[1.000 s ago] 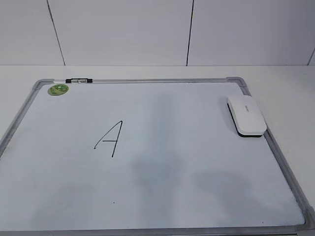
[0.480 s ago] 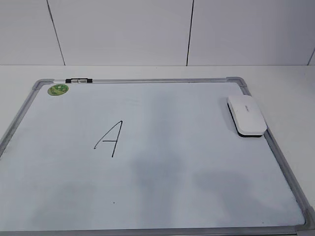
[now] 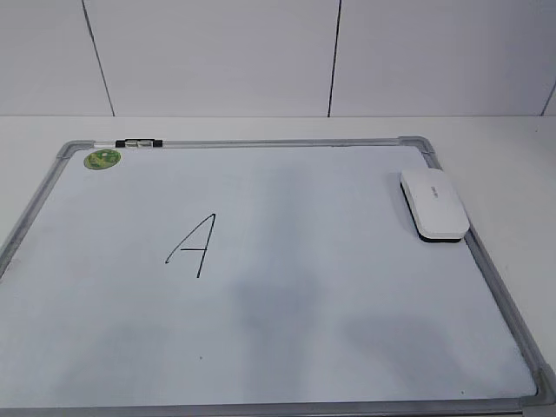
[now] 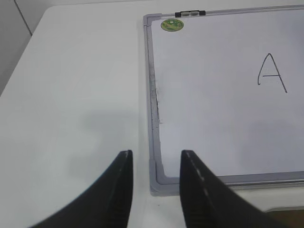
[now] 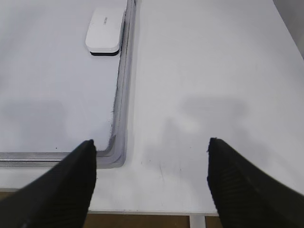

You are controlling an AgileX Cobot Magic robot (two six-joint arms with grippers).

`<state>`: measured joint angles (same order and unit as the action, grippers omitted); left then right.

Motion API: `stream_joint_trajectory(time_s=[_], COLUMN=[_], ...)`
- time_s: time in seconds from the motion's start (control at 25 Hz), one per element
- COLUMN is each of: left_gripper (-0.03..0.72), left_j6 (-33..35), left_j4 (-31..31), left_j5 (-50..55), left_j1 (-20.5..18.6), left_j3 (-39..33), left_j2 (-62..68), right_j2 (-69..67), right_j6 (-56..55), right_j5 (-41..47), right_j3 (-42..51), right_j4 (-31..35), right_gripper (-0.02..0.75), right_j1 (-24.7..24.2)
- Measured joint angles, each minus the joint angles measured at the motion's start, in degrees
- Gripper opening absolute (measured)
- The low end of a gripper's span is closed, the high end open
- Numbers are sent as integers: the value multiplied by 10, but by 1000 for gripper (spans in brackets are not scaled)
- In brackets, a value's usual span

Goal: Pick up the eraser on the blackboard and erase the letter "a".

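Note:
The white eraser lies on the right edge of the blackboard, a white board in a grey frame. It also shows at the top of the right wrist view. A tall capital "A" is drawn left of the board's middle and shows in the left wrist view. No small lowercase "a" shows in any view. My left gripper is open and empty over the board's near left corner. My right gripper is wide open and empty by the near right corner. Neither gripper shows in the exterior view.
A round green sticker sits in the board's far left corner, beside a black clip on the top frame. White table lies right of the board and also left of it. The table's front edge is just below my right gripper.
Faint shadows on the board have shifted a little. The eraser and the board have not moved.

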<state>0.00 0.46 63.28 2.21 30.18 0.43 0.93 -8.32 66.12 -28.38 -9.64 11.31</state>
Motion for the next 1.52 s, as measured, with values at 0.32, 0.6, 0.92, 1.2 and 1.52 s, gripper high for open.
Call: stream_joint_trajectory(time_s=[0.32,0.6,0.92,1.2,1.52], left_gripper=[236,236,236,236,236], left_j6=[0,0,0,0,-3], left_j4=[0,0,0,0,0], left_j5=[0,0,0,0,0], left_j1=[-1,-25,-79,-98,-98], left_j3=[0,0,0,0,0], left_j2=[0,0,0,0,0], right_j2=[1,1,1,1,1], right_j6=[0,0,0,0,0], right_j5=[0,0,0,0,0], right_j3=[0,0,0,0,0], right_j4=[-1,-1,-1,-1,-1], right_gripper=[569,569,569,569,569], right_j1=[-18,-79,-141,-158,-158])
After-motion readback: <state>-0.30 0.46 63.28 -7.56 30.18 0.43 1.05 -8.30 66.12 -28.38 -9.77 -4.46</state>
